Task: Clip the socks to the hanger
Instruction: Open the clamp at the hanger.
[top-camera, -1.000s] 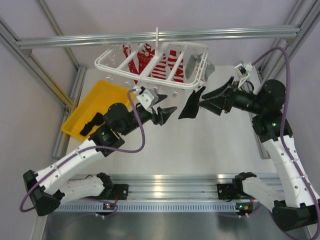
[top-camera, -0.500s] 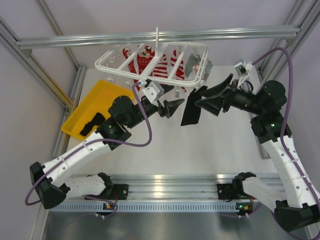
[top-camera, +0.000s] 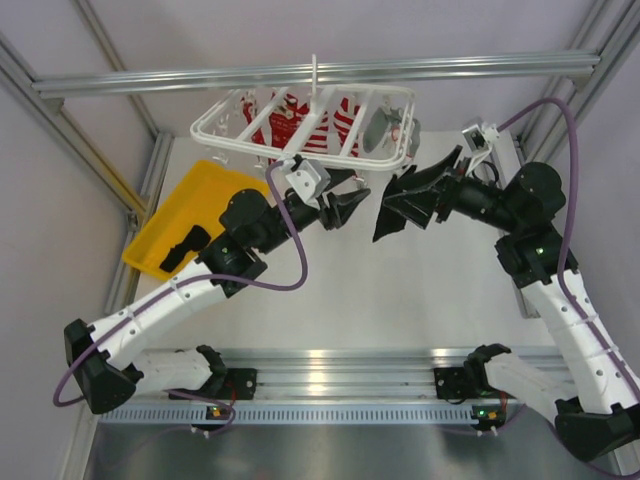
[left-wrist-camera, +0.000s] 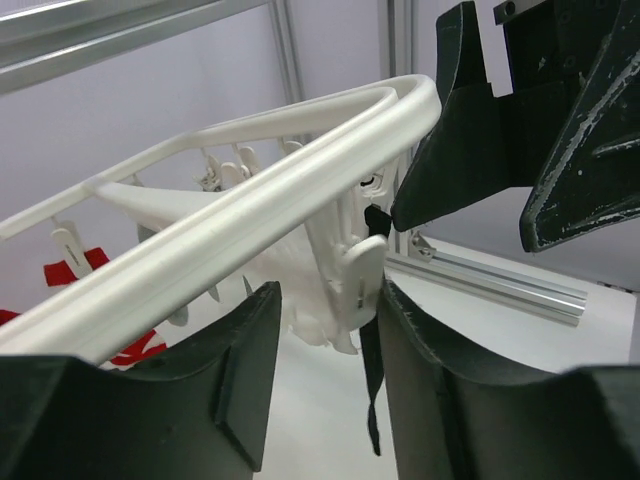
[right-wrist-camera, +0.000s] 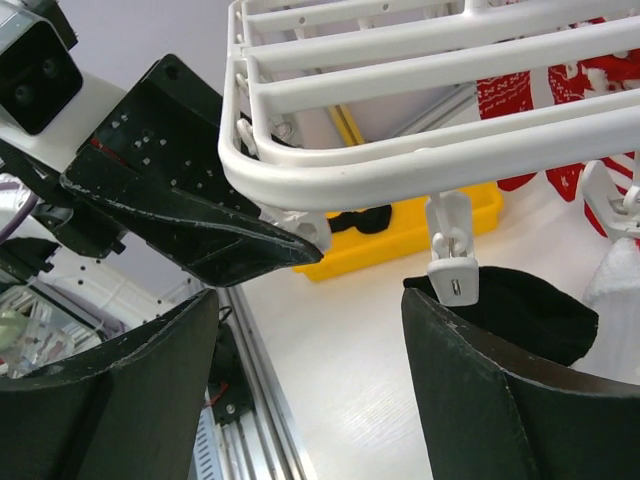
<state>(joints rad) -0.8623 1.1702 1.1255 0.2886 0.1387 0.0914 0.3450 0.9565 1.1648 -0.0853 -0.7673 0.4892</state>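
Both arms are raised to the near rim of the hanger (right-wrist-camera: 400, 170), which hangs above the table (top-camera: 400, 290).

On my left wrist camera the left gripper (left-wrist-camera: 325, 300) has its jaws spread. A white corner clip (left-wrist-camera: 358, 285) dangles between them. One finger lies against or just beside that clip, and there is a gap to the other finger, so the clip is not squeezed.

A narrow strip of the black sock (left-wrist-camera: 372, 380) hangs just beside this clip, below the rim. I cannot tell from here whether any clip bites it.

The right gripper (right-wrist-camera: 310, 300) faces the left one from the other side, close but apart. Its jaws are also wide apart. On the right wrist camera the sock hangs behind one finger, not pinched between the two.

A hanging clip (right-wrist-camera: 452, 270) dangles from the rim right at the sock's upper edge. I cannot tell whether it touches the fabric.

From above, the sock droops in the gap between the two grippers, under the hanger's near edge.

A second black sock (top-camera: 185, 245) lies in the yellow tray (top-camera: 215, 190) on the left side of the table.

Red-and-white socks (top-camera: 285, 115) and a grey garment (top-camera: 385, 125) hang under the hanger.
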